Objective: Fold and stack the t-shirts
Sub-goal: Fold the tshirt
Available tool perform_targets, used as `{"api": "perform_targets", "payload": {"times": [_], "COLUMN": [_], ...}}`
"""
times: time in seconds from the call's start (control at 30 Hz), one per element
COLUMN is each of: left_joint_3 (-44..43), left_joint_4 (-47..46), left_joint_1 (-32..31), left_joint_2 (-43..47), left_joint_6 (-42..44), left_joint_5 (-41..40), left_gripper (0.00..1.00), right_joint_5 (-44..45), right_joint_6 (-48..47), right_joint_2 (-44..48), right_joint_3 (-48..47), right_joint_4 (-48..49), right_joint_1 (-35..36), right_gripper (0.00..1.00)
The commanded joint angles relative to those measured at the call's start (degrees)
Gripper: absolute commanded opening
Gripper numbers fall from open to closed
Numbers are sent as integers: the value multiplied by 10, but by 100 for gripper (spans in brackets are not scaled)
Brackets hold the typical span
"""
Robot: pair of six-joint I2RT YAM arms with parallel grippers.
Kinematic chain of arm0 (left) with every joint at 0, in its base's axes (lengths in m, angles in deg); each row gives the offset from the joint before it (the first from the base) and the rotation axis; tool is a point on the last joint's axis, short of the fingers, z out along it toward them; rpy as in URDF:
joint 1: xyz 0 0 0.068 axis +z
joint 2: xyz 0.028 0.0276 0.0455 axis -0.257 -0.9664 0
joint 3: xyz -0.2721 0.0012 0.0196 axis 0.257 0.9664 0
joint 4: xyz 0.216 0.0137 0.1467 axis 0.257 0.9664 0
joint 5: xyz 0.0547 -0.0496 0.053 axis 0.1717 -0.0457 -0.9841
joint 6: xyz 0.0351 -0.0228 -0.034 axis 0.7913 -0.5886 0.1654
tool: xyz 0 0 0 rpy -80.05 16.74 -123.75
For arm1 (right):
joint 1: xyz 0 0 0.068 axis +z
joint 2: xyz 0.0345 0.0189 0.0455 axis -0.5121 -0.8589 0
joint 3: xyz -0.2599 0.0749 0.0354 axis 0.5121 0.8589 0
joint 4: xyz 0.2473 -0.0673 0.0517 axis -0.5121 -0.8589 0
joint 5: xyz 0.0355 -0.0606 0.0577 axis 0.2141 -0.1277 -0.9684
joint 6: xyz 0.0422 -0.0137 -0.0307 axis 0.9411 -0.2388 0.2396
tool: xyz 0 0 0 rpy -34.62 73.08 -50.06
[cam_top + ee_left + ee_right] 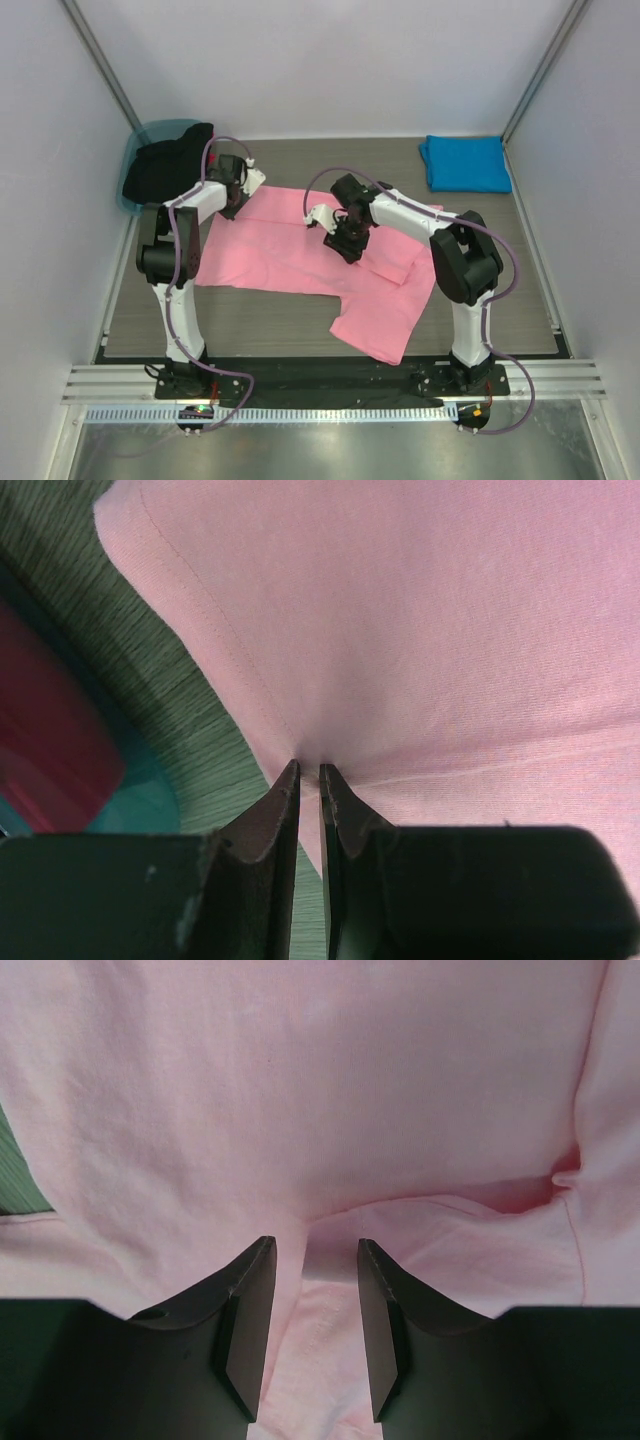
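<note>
The grey wood-grain counter [260, 325] carries everything. The pink t-shirt [280, 255] is the largest thing on it. It lies opened out and rumpled across the middle, reaching from near the left edge to right of centre. One part runs down toward the near edge, and a layer is folded over on its right side.

The left arm [175, 260] rises along the left edge and bends in toward the shirt's far left corner. The right arm [455, 260] rises near the right side and reaches left over the cloth.

The blue t-shirt [466, 163] sits folded in the far right corner, well apart from the pink one. In the far left corner stands a teal tub [150, 130] with black cloth [170, 165] heaped in and over it. The left wrist view shows something red and blurred inside it.

The left gripper [230, 210] is at the pink shirt's far left corner, just beside the tub. Its fingers [270, 820] are clenched almost together on the hemmed edge, and the fabric puckers into creases at the pinch [308, 768].

The right gripper [345, 248] points down over the middle of the shirt. Its fingers [245, 1300] stand apart, released. A soft ridge of pink cloth runs up between them [315, 1245], with a gap on each side.
</note>
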Motion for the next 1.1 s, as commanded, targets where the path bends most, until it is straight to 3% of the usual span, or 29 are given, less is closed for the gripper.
{"api": "perform_targets", "payload": {"times": [0.0,0.3,0.4,0.5,0.97,1.07], "left_joint_3": [-12,-15,-17,-15,-13,-12], "left_joint_4": [6,7,7,7,6,6], "left_joint_1": [5,5,5,4,0,0], "left_joint_2": [-14,-15,-15,-14,-12,-11], "left_joint_6": [-11,-11,-12,-11,-10,-11], "left_joint_5": [9,9,9,10,9,9], "left_gripper": [14,14,14,14,14,14], "right_joint_5": [29,73,76,68,14,0], "right_joint_6": [-16,-23,-21,-17,-9,-3], "right_joint_2": [-2,-13,-11,3,56,66], "right_joint_3": [6,10,10,11,24,21], "right_joint_4": [20,43,45,49,55,55], "right_joint_1": [5,11,14,15,13,13], "right_gripper": [44,40,19,13,14,20]}}
